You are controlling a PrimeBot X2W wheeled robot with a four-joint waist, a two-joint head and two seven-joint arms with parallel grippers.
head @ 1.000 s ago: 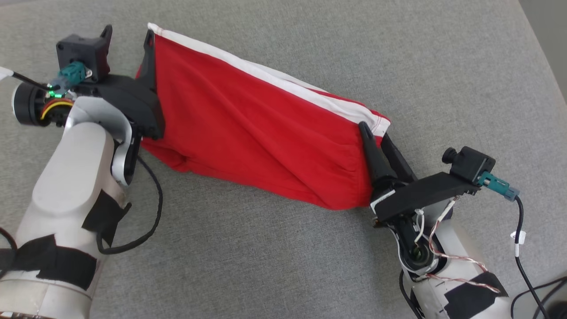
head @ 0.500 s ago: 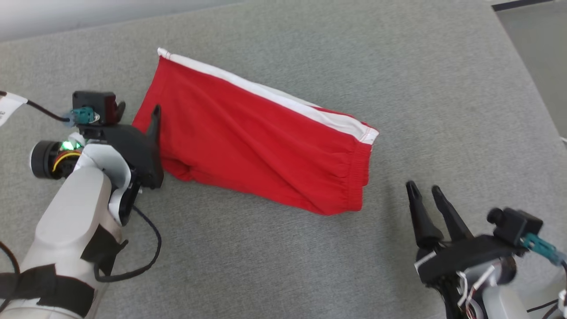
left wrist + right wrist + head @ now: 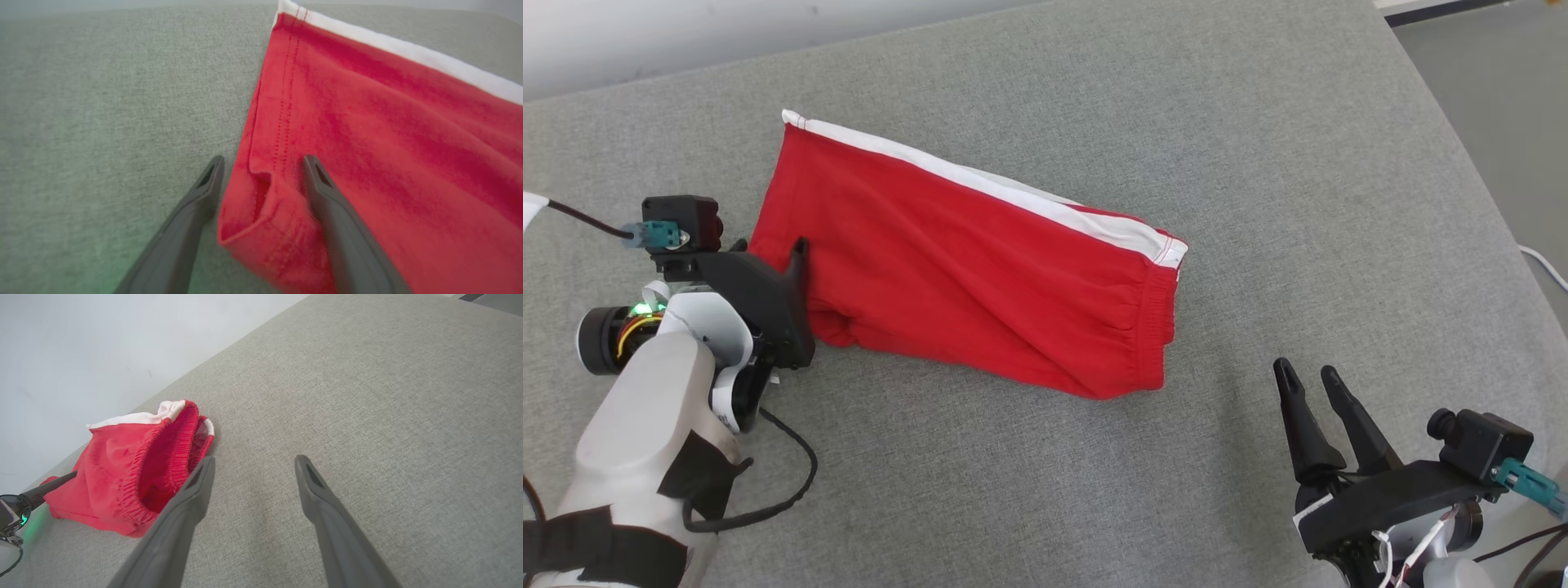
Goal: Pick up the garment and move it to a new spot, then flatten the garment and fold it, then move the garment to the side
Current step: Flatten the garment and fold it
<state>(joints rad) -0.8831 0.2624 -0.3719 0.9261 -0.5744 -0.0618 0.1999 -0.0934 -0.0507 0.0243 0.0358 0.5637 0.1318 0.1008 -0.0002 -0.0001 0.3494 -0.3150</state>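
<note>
grey woven cloth covers the wide surface (image 3: 1258, 163), with a pale wall (image 3: 645, 33) along its far edge. at the robot's left, the left gripper (image 3: 263, 163) sits at the end of the garment (image 3: 964, 278). its jaws are spread wide and clamp nothing. in the left wrist view one finger lies on the grey cloth just beside the stitched hem (image 3: 286, 102), the other lies over the red fabric, and a small folded corner sits between them.

the garment rests flat on the surface, left of centre, as a long red band that looks doubled over lengthwise. its long axis runs on a diagonal, from far on the robot's left to nearer on its right. the hem end points left and away, and the gathered elastic band (image 3: 1156, 327) points right and toward the robot. a white stripe (image 3: 980, 184) follows the far long edge.

further right, the right gripper (image 3: 1306, 370) hovers over bare grey cloth, near the elastic end but apart from it, with its fingers parted and empty.

the folding step seems to be in hand, with one fold laid and both claws released. the next move likely calls for a fresh grip at each end, either to fold the band across its length or to carry it aside. the left claw is already placed to close on the hem, while the right would have to reach in to the elastic band.
</note>
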